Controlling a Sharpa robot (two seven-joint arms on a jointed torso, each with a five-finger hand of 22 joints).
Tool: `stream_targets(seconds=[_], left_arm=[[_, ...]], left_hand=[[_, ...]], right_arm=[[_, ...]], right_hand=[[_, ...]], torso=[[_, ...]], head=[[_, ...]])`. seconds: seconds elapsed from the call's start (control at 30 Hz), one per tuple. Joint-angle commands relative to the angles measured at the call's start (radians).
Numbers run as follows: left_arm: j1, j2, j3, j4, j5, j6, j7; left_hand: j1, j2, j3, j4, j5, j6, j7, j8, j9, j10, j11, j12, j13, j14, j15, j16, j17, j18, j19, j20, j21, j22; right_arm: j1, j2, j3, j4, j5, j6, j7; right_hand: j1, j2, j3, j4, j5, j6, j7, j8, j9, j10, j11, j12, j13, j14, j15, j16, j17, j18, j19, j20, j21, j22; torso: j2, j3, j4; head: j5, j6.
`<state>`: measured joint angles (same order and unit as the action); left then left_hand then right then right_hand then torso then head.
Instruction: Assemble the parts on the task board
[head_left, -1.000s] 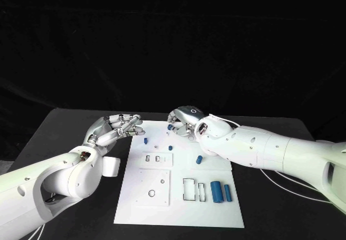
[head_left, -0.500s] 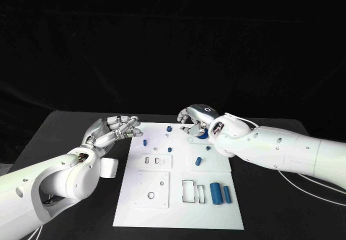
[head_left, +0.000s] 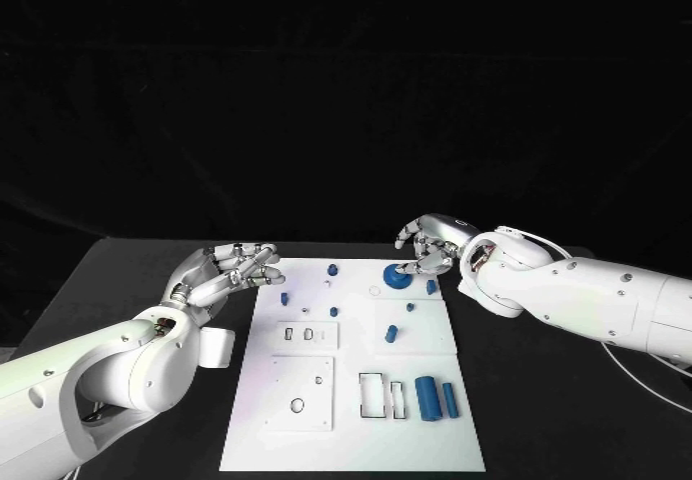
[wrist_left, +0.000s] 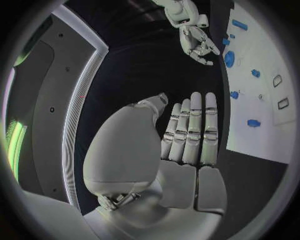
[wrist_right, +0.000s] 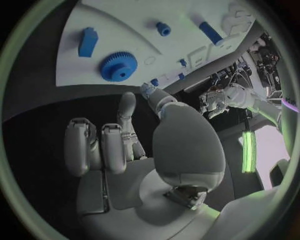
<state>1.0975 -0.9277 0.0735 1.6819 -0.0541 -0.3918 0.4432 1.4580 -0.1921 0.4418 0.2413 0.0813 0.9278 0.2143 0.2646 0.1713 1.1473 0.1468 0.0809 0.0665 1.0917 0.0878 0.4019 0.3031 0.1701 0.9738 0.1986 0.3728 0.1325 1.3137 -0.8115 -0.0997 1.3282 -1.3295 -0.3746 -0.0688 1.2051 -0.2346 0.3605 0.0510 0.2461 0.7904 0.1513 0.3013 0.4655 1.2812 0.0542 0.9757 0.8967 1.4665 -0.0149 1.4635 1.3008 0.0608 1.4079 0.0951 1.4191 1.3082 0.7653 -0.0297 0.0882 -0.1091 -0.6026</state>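
The white task board (head_left: 346, 420) lies in the middle of the black table. A blue gear (head_left: 392, 273) lies flat near its far right corner, also seen as the gear (wrist_right: 117, 66) and the gear (wrist_left: 229, 58). My right hand (head_left: 433, 245) hovers just right of and above the gear, fingers apart and bent, holding nothing. My left hand (head_left: 231, 268) hangs at the board's far left corner, its fingers (wrist_left: 190, 130) side by side with nothing in them. Two blue cylinders (head_left: 427, 397) lie at the near right. Several small blue pieces (head_left: 392, 333) are scattered over the far half.
Rectangular and round cut-outs (head_left: 372, 393) mark the board's near half. A white cable (head_left: 635, 362) trails over the table under my right arm. A blue block (wrist_right: 87, 41) lies close beside the gear.
My right hand has swung from the middle of the board's far edge to its far right corner, and the blue gear now lies uncovered on the board. The left hand has barely moved. The camera shifted slightly.
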Motion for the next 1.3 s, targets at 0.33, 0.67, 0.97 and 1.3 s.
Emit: stream_targets(seconds=[0.33, 0.67, 0.97, 1.3], left_arm=[[0.001, 0.001, 0.001, 0.001, 0.004, 0.027, 0.007], [0.001, 0.001, 0.001, 0.000, 0.004, 0.025, 0.004], [0.001, 0.002, 0.001, 0.000, 0.004, 0.021, 0.002], [0.001, 0.003, 0.001, -0.001, 0.004, 0.020, 0.001]], left_hand=[[0.007, -0.002, 0.005, -0.001, -0.006, -0.009, 0.000, -0.006, -0.001, -0.002, 0.002, -0.006, 0.000, -0.006, 0.003, 0.003, 0.001, 0.012, 0.002, 0.000, 0.005, -0.002], [0.007, -0.002, 0.005, -0.001, -0.006, -0.009, 0.000, -0.006, -0.001, -0.002, 0.002, -0.006, 0.000, -0.006, 0.003, 0.003, 0.001, 0.012, 0.002, 0.000, 0.005, -0.002], [0.006, -0.002, 0.006, -0.003, -0.006, -0.010, 0.001, -0.007, -0.001, -0.001, 0.002, -0.008, 0.000, -0.006, 0.003, 0.004, 0.003, 0.012, 0.003, 0.000, 0.005, -0.001], [0.005, -0.001, 0.008, -0.003, -0.006, -0.011, 0.001, -0.007, -0.001, -0.002, 0.002, -0.009, 0.000, -0.005, 0.003, 0.005, 0.004, 0.012, 0.003, 0.000, 0.006, -0.001]], right_arm=[[-0.014, 0.013, 0.000, -0.031, 0.047, 0.093, -0.042], [-0.021, 0.034, -0.002, -0.053, 0.037, 0.089, -0.045], [-0.024, 0.051, -0.004, -0.076, 0.029, 0.107, -0.037], [-0.033, 0.061, -0.005, -0.088, 0.031, 0.134, -0.031]], right_hand=[[0.029, 0.025, -0.046, 0.043, 0.009, -0.053, 0.010, 0.038, 0.025, 0.045, 0.021, 0.259, 0.279, 0.073, 0.018, 0.049, 0.110, -0.009, 0.017, 0.015, 0.016, 0.058], [0.037, 0.028, -0.056, 0.056, 0.021, -0.058, 0.013, 0.050, 0.030, 0.075, 0.024, 0.319, 0.343, 0.077, 0.021, 0.060, 0.134, -0.011, 0.021, 0.018, 0.019, 0.066], [0.041, 0.036, -0.057, 0.064, 0.024, -0.056, 0.013, 0.057, 0.032, 0.086, 0.025, 0.343, 0.369, 0.078, 0.022, 0.063, 0.140, -0.011, 0.022, 0.019, 0.020, 0.069], [0.049, 0.042, -0.052, 0.065, 0.028, -0.049, 0.012, 0.064, 0.033, 0.089, 0.024, 0.351, 0.378, 0.078, 0.021, 0.064, 0.142, -0.011, 0.021, 0.019, 0.019, 0.068]], torso=[[0.000, -0.0029, 0.0008], [0.000, -0.0036, 0.0035], [0.001, -0.0027, 0.0017], [0.000, -0.0015, 0.0008]], head=[[-0.007, -0.012], [-0.005, -0.018], [0.002, -0.027], [0.004, -0.038]])
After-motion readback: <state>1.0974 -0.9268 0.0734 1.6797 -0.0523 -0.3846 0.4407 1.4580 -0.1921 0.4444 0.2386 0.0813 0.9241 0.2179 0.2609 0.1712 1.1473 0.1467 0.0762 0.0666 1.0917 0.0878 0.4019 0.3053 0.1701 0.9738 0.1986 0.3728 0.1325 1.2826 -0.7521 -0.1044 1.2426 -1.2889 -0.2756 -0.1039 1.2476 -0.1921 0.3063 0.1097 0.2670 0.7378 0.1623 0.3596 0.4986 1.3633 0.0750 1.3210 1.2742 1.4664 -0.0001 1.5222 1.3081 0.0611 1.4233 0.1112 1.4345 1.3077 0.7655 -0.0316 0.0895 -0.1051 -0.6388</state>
